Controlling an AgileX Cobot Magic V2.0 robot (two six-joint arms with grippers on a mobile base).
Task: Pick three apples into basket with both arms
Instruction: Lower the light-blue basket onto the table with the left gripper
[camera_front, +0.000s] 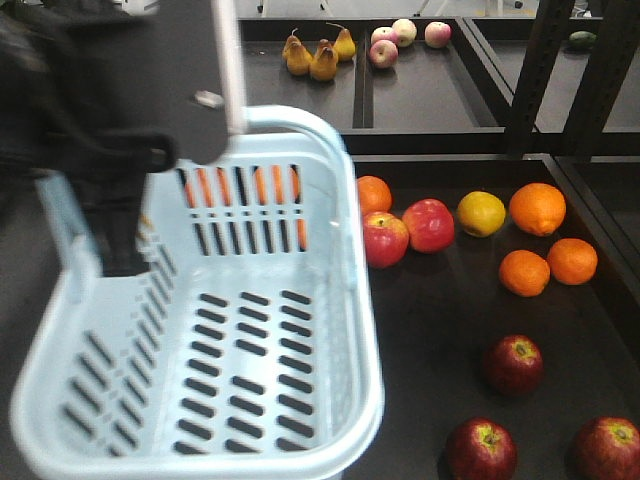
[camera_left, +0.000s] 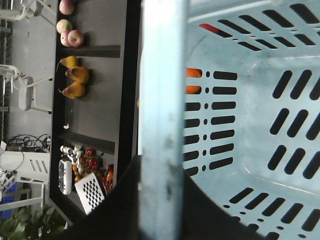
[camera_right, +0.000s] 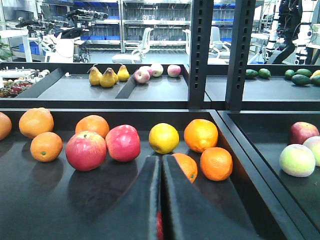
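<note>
The pale blue basket (camera_front: 250, 330) fills the left of the front view and has nothing in it. My left gripper (camera_front: 118, 245) grips its far edge. In the left wrist view the black fingers (camera_left: 125, 200) are shut on a broad pale blue bar of the basket (camera_left: 162, 100). Three dark red apples lie at the tray's near right: one (camera_front: 514, 364), a second (camera_front: 481, 450) and a third (camera_front: 607, 448). My right gripper (camera_right: 161, 159) is shut, low over the tray, pointing at the lemon. A red sliver shows through its slit. The right arm is out of the front view.
Two brighter red apples (camera_front: 408, 232), a lemon (camera_front: 481, 213) and oranges (camera_front: 537, 208) lie behind the dark apples. Pears (camera_front: 318, 55) and pale apples (camera_front: 405, 38) sit on the far shelf. Black uprights (camera_front: 535, 70) and raised tray edges (camera_front: 600, 215) bound the right side.
</note>
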